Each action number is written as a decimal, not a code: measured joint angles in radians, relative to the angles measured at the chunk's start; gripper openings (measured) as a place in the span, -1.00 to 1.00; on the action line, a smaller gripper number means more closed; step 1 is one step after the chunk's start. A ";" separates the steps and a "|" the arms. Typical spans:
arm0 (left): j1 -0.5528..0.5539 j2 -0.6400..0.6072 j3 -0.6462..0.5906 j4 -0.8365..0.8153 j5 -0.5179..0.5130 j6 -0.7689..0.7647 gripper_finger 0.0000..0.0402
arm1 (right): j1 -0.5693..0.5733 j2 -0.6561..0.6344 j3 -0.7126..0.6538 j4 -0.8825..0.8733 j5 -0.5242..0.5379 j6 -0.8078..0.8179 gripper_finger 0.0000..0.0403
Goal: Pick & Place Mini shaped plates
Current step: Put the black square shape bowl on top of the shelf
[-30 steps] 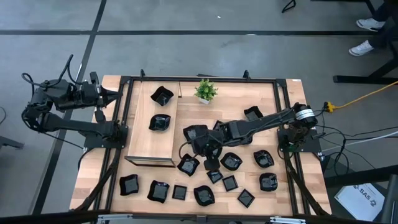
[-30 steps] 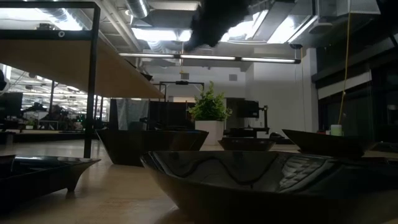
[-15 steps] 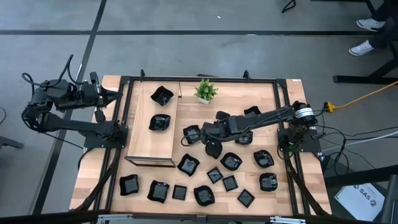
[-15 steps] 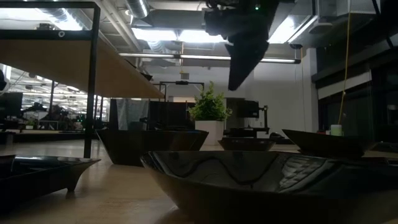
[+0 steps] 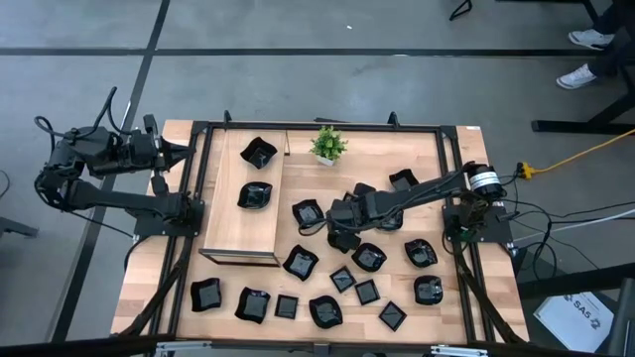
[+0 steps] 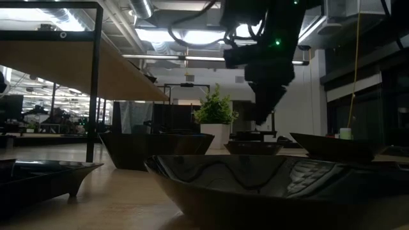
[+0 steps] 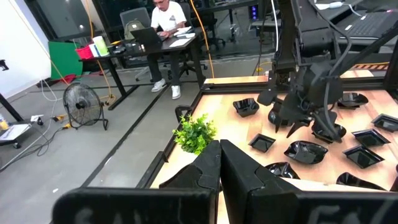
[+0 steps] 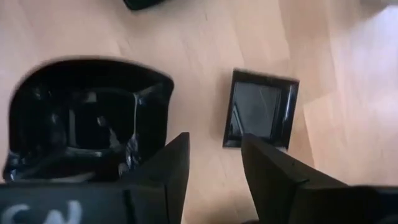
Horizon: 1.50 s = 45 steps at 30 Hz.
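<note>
The wooden table [image 5: 397, 159] sits inside a black frame on a grey floor, and in the left wrist view a person works at a desk well beyond it. A raised wooden tray [image 5: 233, 233] takes up the table's left part and already carries two mini shaped plates [image 5: 255, 196], which I judge marks it as the place where the plates are meant to go. A small potted plant [image 5: 327, 144] stands at the far edge, apart from the work. The rest of the black plates lie scattered loose over the open boards to the right of the tray and along the near edge, each on its own patch of wood, so any one can be reached from above without disturbing another.

My right gripper [image 5: 340, 236] hangs over the middle of that scatter, its fingers spread apart and holding nothing. In my right wrist view a small square plate [image 8: 260, 116] lies flat on the boards just beyond my fingertips, and a larger wavy-rimmed plate [image 8: 87, 124] lies beside it, next to one finger [image 8: 163, 174]. Neither touches me; I judge the spread fingers suit coming down over a rim.

My left gripper [image 7: 219, 163] waits off the table's left edge, fingers pressed together and empty, out of the right arm's way.
</note>
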 joint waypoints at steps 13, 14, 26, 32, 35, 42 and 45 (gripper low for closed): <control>0.000 0.000 0.000 0.000 0.000 0.000 -0.98 | -0.028 0.000 -0.018 0.064 0.014 -0.027 -0.38; 0.000 0.000 0.000 0.000 0.000 0.000 -0.98 | -0.028 0.000 -0.018 0.065 0.014 -0.027 -0.38; 0.000 0.000 0.000 0.000 0.000 0.000 -0.98 | -0.030 0.000 -0.018 0.132 0.014 -0.084 -0.38; 0.000 0.000 0.000 0.000 0.000 0.000 -0.98 | -0.043 0.000 -0.018 0.146 0.014 -0.095 -0.38; 0.000 0.000 0.000 0.000 0.000 0.000 -0.98 | -0.051 0.000 -0.018 0.157 0.014 -0.108 -0.38; 0.000 0.000 0.000 0.000 0.000 0.000 -0.98 | -0.070 0.000 -0.018 0.158 0.013 -0.106 -0.38; 0.000 0.000 0.000 0.000 0.000 0.000 -0.98 | -0.069 -0.002 -0.044 0.184 0.014 -0.106 -0.38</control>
